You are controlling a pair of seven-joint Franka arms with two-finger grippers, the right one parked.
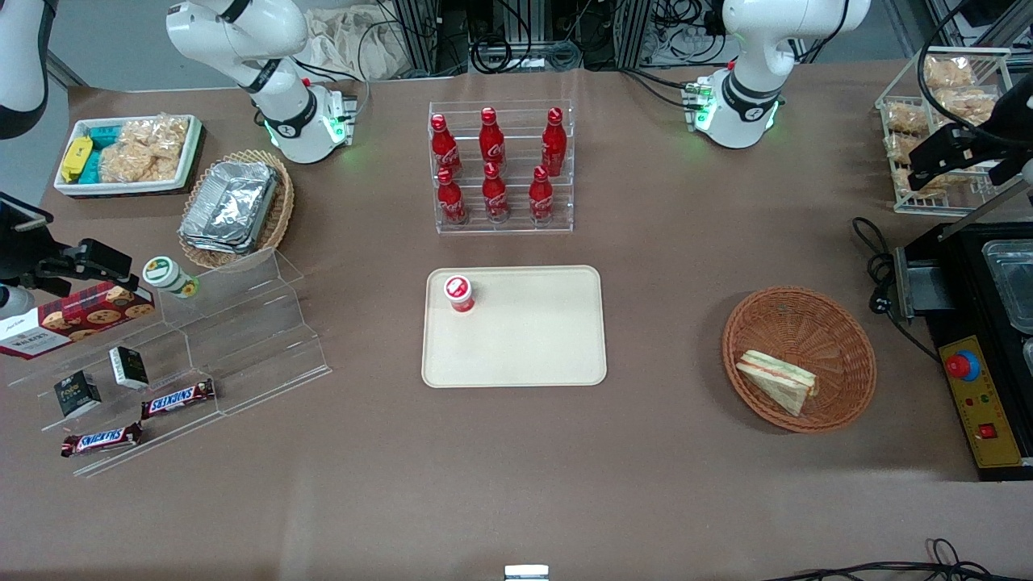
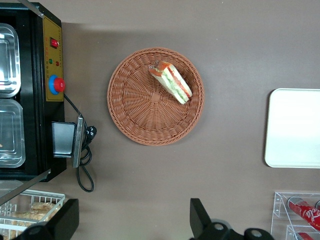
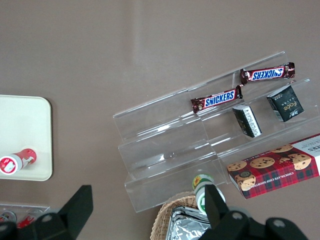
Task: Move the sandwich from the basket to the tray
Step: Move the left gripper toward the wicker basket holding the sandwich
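Brown cloth covers the table. Front view: sandwich (image 1: 778, 380) lies in the basket (image 1: 839, 323), on the rim side nearest the camera, away from the working arm's end; tray (image 1: 533, 339) sits mid-table w/ a red-capped bottle (image 1: 459, 293) on one corner. Gripper (image 1: 952, 157) hangs high, well apart from the basket, farther from the camera, near a wire rack of snacks (image 1: 944, 89). Coke bottles (image 1: 494, 165) stand in a clear rack; "SNICKERS" bars (image 1: 177, 399) and a "Walkers" cookie box (image 1: 77, 316) sit on the acrylic steps. Left wrist view: fingers (image 2: 200, 217) spread wide, nothing between them; basket (image 2: 145, 115) w/ sandwich (image 2: 171, 82) well apart from them, tray (image 2: 295, 127) edge beside. Risks, as I judge: the wedge is soft, so a hard pinch could squash it or spill filling; it leans on the sloped wicker, so a finger may snag the weave or drag the basket; a careless drop could tip the bottle. Right wrist view: "SNICKERS" (image 3: 216, 100) and "fate"-like print on a dark box (image 3: 285, 102) are readable.
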